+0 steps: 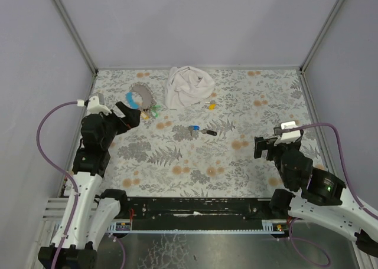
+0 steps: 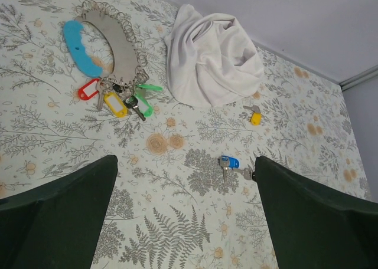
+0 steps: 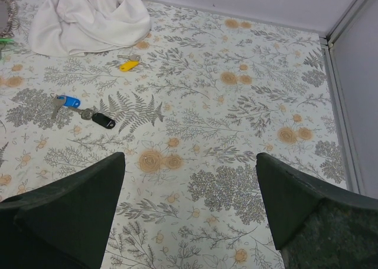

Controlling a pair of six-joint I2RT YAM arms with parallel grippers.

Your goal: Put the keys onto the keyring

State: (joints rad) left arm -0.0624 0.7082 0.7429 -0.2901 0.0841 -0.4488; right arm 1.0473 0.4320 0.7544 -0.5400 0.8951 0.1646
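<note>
The keyring (image 2: 118,45), a curled grey strap with a blue inner side and a row of small metal rings, lies at the back left (image 1: 140,95). A bunch of keys (image 2: 121,101) with red, yellow and green tags sits at its end. A blue-tagged key (image 2: 228,161) lies loose mid-table beside a black-tagged one (image 3: 104,120). A yellow-tagged key (image 3: 128,64) lies near the cloth. My left gripper (image 1: 129,112) hovers open just in front of the keyring, nothing between its fingers. My right gripper (image 1: 263,146) stands open over the right side, far from the keys.
A crumpled white cloth (image 1: 188,86) lies at the back centre, right of the keyring. Grey walls close in the floral table (image 1: 248,180) at the back and both sides. The arm bases and a metal rail run along the near edge.
</note>
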